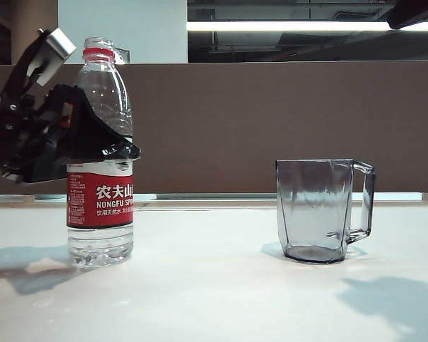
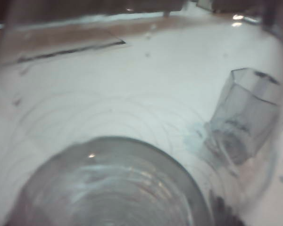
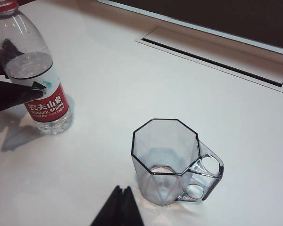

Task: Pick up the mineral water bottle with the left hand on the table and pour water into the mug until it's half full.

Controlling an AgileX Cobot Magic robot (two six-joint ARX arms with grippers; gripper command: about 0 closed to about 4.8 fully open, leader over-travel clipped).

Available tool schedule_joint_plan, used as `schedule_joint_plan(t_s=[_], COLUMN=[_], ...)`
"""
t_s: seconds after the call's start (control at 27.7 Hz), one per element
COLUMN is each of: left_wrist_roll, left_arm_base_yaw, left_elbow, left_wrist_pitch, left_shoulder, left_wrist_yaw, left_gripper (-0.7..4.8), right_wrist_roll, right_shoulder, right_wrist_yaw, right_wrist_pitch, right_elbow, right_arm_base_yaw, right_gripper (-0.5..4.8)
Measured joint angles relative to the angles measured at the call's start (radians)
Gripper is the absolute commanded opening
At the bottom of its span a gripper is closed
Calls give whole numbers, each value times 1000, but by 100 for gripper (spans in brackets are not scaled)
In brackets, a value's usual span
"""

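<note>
Only the approach is done: left hand (image 1: 93, 135), jaws wide, straddles the standing bottle (image 1: 100, 142); mug (image 1: 321, 210) empty. Right gripper (image 3: 119, 207) appears closed, idle beside it.

Left gripper (image 1: 71, 107): far left of exterior frame, jaws wide apart | Right gripper (image 3: 119, 209): dark fingertips together, bottom centre of wrist frame

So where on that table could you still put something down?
The broad white table between the clear ribbed plastic water bottle and the grey-tinted faceted mug is bare, as is the front. It is crowded where the open black left gripper flanks the bottle.
</note>
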Motion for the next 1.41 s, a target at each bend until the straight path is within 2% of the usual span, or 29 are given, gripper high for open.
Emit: schedule_joint_plan(t_s=[0.29,0.9,1.01,1.12,1.26,1.37,1.41], left_wrist_roll=[-2,-4,-3,-4,-3,0,0], left_arm_base_yaw=[0,0,0,-1,-1,0,0], left_elbow=[36,53,53,53,54,55,54], left_wrist_pitch=[69,72,72,80,79,79,77], left_shoulder=[54,89,89,89,89,89,89], left_wrist_yaw=[0,0,0,3,1,-2,-3], left_gripper=[479,479,369,332,318,241,241], right_wrist_roll=[0,0,0,0,0,0,0], right_shoulder=[0,0,0,0,0,0,0], right_wrist_yaw=[0,0,0,0,0,0,0], right_wrist_pitch=[0,0,0,0,0,0,0], right_elbow=[0,0,0,0,0,0,0], right_arm_base_yaw=[0,0,0,0,0,0,0], right_gripper=[-3,-2,-2,-2,-2,-2,-2])
